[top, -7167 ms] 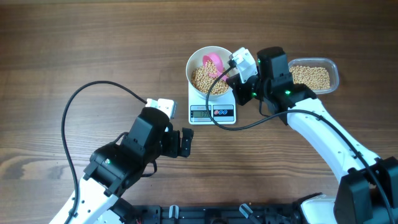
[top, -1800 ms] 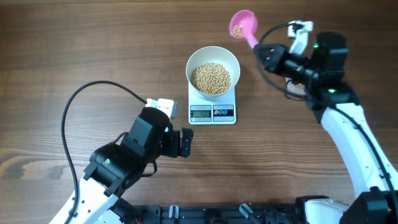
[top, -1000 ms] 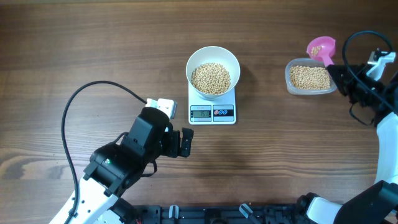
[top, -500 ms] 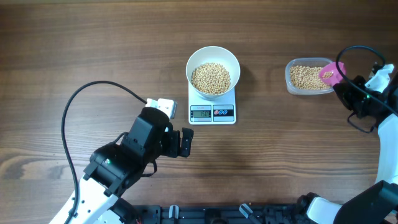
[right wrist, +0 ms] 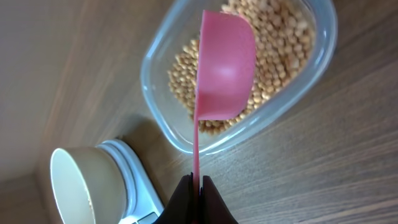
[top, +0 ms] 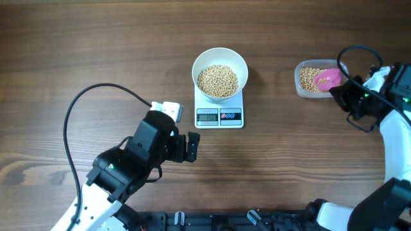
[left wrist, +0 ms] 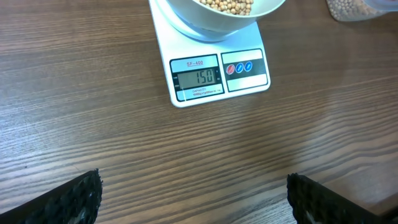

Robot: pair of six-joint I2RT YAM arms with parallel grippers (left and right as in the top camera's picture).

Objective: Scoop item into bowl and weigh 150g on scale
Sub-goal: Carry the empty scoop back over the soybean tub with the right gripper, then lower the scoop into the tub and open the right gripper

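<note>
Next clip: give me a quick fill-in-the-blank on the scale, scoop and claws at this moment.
1. The scale reads ___.
2. The right claw is shut on the handle of the ___ scoop.
3. The scoop hangs over the clear tub, to the ___ of the bowl in the overhead view.
4. The left claw stands ___, holding nothing.
Missing words: 150; pink; right; open.

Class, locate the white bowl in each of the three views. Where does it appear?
Overhead: white bowl upper centre, on the scale.
Left wrist: white bowl at top edge, cropped.
Right wrist: white bowl in bottom left corner.
Shared landmark: the scale under it.
</note>
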